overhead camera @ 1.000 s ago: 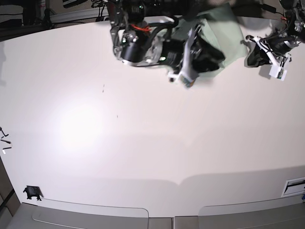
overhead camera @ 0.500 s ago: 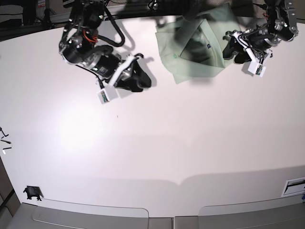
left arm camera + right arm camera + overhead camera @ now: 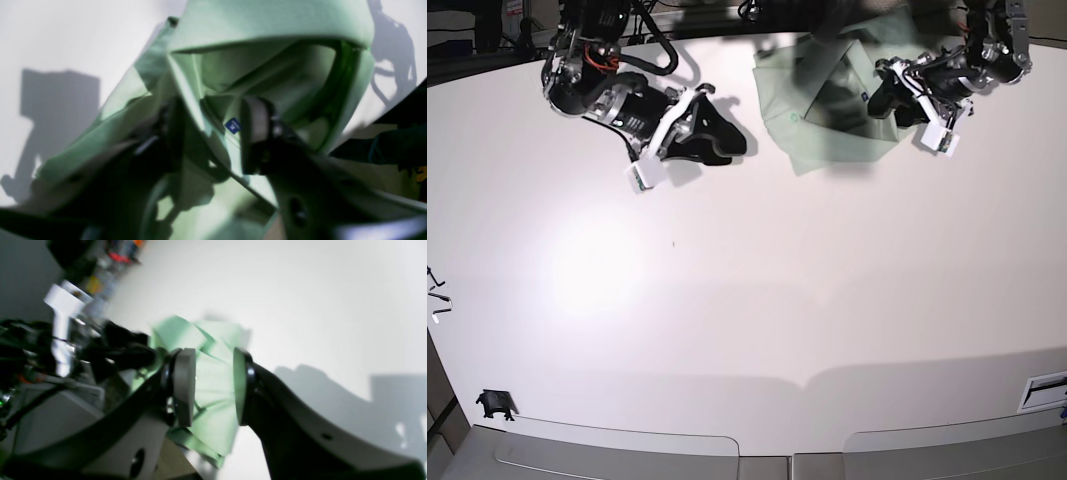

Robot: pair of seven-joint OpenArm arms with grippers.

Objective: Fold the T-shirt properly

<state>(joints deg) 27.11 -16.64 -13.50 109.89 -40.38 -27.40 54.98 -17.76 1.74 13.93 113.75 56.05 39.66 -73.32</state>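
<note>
The pale mint-green T-shirt (image 3: pixel 822 115) lies bunched and partly folded at the far edge of the white table (image 3: pixel 757 300). In the left wrist view the T-shirt (image 3: pixel 267 30) fills the frame, its small blue label (image 3: pixel 233 125) showing inside the neck opening. My left gripper (image 3: pixel 884 100) is at the shirt's right edge. In its own view it (image 3: pixel 210 133) is open, with a fabric fold between the spread fingers. My right gripper (image 3: pixel 725 140) is open and empty, left of the shirt and apart from it. In the right wrist view the gripper (image 3: pixel 210 386) frames the T-shirt (image 3: pixel 213 396) beyond.
A small black clip (image 3: pixel 494 403) lies at the near left corner. Small metal bits (image 3: pixel 437 300) lie at the left edge. A white slotted fitting (image 3: pixel 1047 390) sits at the near right edge. Cables and stands crowd the dark area behind the table.
My right arm has swung left off the shirt and now rests beside it, uncovering the shirt. My left gripper has moved left onto the shirt's right edge.
</note>
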